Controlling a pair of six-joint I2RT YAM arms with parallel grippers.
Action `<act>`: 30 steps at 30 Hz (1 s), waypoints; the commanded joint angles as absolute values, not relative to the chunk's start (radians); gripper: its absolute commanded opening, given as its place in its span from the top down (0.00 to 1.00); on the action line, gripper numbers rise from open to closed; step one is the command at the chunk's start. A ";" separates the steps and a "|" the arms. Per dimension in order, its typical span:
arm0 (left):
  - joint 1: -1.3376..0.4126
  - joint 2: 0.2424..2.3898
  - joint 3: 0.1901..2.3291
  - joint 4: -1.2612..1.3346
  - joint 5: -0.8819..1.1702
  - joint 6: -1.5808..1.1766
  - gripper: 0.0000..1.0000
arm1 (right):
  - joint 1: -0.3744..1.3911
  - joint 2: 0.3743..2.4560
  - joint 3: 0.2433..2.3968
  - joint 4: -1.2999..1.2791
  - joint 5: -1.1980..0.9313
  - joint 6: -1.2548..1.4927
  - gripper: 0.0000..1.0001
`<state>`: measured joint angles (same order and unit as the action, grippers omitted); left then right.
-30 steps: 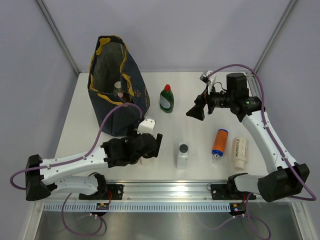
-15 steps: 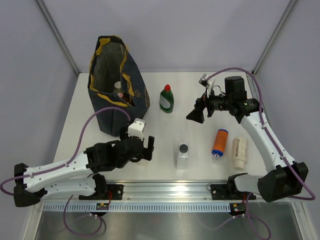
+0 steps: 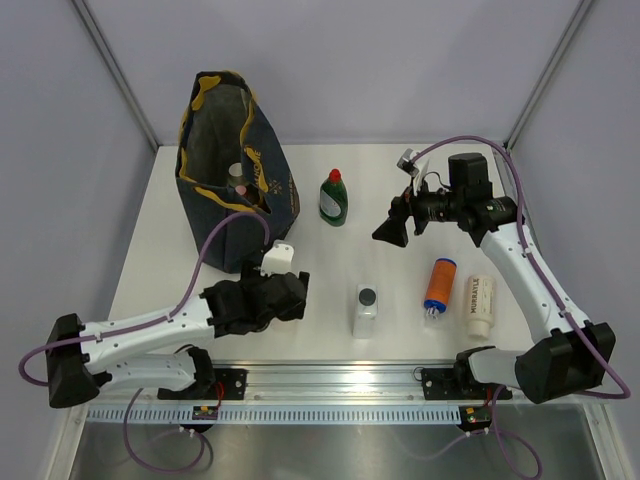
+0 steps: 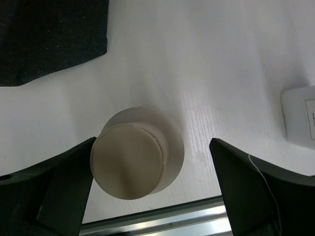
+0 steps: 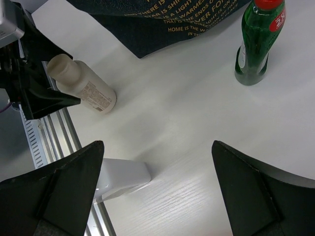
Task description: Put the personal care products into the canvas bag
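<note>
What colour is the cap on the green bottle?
Red. The cap on the green bottle shows best in the right wrist view.

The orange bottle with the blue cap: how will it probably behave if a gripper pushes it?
The orange bottle lies on its side and looks round, so it would probably roll. It is small, so likely light. Its plastic looks smooth, perhaps slippery.

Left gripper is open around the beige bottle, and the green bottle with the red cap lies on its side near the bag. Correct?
Not quite. The green bottle stands upright on its base, as the right wrist view shows. The rest holds: the left gripper is open around the beige bottle, and the green bottle is near the bag.
</note>
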<state>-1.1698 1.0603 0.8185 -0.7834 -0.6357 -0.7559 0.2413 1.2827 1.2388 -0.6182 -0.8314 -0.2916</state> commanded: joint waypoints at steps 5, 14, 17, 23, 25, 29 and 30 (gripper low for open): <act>-1.097 1.095 0.776 -0.749 -0.571 -0.824 0.01 | 0.236 1.284 1.223 -0.603 -0.847 -0.288 0.01; -1.101 0.976 0.788 -0.749 -0.614 -0.784 0.01 | 0.236 1.293 1.216 -0.597 -0.850 -0.288 0.01; -1.101 0.976 0.764 -0.762 -0.585 -0.785 0.01 | 0.236 1.298 1.216 -0.591 -0.851 -0.285 0.01; -1.103 1.034 0.715 -0.769 -0.489 -0.827 0.01 | 0.236 1.299 1.213 -0.589 -0.850 -0.285 0.01; -1.101 1.051 0.712 -0.762 -0.485 -0.831 0.01 | 0.236 1.299 1.213 -0.589 -0.851 -0.284 0.00; -1.101 1.107 0.738 -0.773 -0.511 -0.845 0.03 | 0.238 1.301 1.213 -0.589 -0.851 -0.282 0.00; -1.101 1.127 0.744 -0.776 -0.532 -0.853 0.04 | 0.236 1.301 1.212 -0.589 -0.850 -0.284 0.00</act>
<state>-1.1000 1.0901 0.7124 -0.7792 -0.5022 -0.8158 0.2409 1.2976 1.2114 -0.6140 -0.8314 -0.2916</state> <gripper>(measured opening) 0.969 0.993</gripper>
